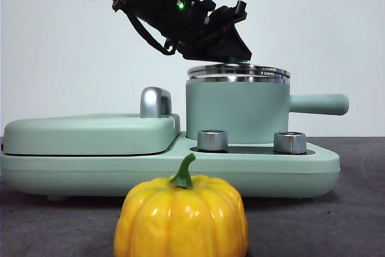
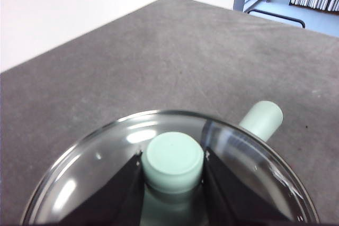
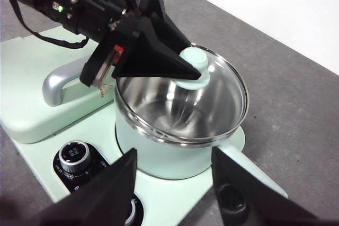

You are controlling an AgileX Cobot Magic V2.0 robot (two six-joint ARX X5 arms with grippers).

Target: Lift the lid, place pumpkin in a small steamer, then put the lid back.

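While the left gripper (image 2: 172, 163) pinches the lid's (image 3: 222, 91) knob above the pot (image 1: 237, 112), the pumpkin (image 1: 181, 218) sits before it; the right gripper (image 3: 172, 175) hovers partly open.

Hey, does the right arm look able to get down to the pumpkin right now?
Probably yes. The pumpkin sits alone at the front of the table, with nothing over it; the left end effector is busy up at the lid knob.

Grey felt-like tabletop (image 2: 175, 51) before a plain white wall (image 1: 72, 58), evenly lit.
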